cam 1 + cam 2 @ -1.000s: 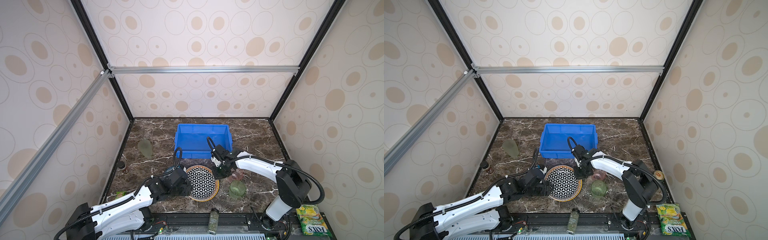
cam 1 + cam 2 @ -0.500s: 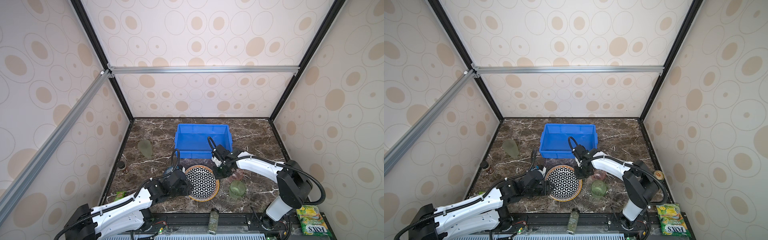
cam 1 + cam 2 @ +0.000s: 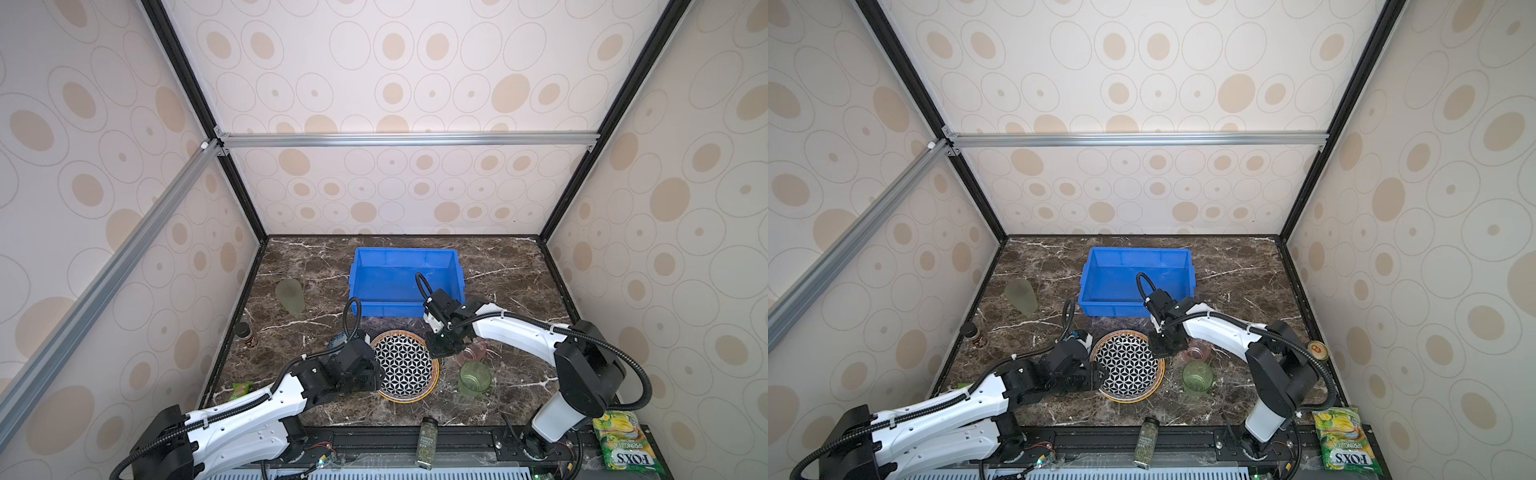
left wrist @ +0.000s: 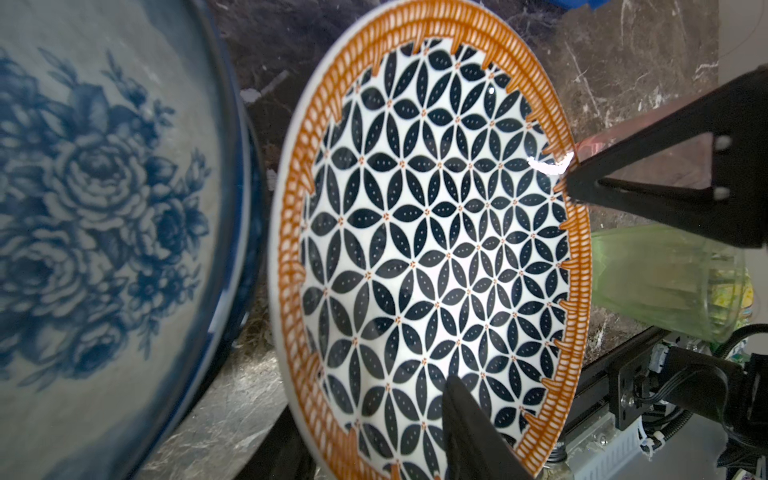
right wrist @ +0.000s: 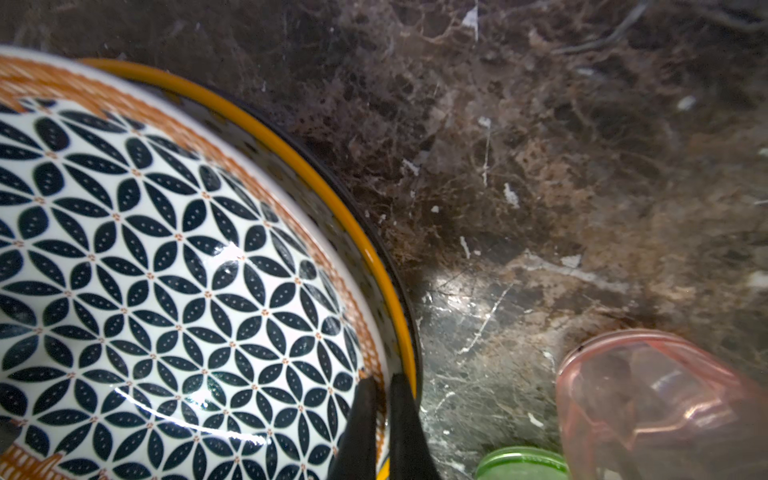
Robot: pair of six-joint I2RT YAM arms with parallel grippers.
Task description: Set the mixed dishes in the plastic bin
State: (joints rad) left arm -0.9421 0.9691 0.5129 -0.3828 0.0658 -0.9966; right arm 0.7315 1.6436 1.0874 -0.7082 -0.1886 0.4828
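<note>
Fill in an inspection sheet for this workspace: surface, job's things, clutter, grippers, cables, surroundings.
Surface: dark, veined marble table.
Job's things: bin looks empty; plate stacked on a lower plate; floral bowl beside them; pink cup and green cup right of the plates; pale cup far left.
Clutter: spice jar and snack packet at the front edge; small jar and green packet by the left wall.
Grippers: right gripper shut on the plate's rim; left gripper at its left rim, grip unclear.
Cables: left loop and right loop, one per wrist, untangled.
Surroundings: patterned walls, aluminium bar.
</note>
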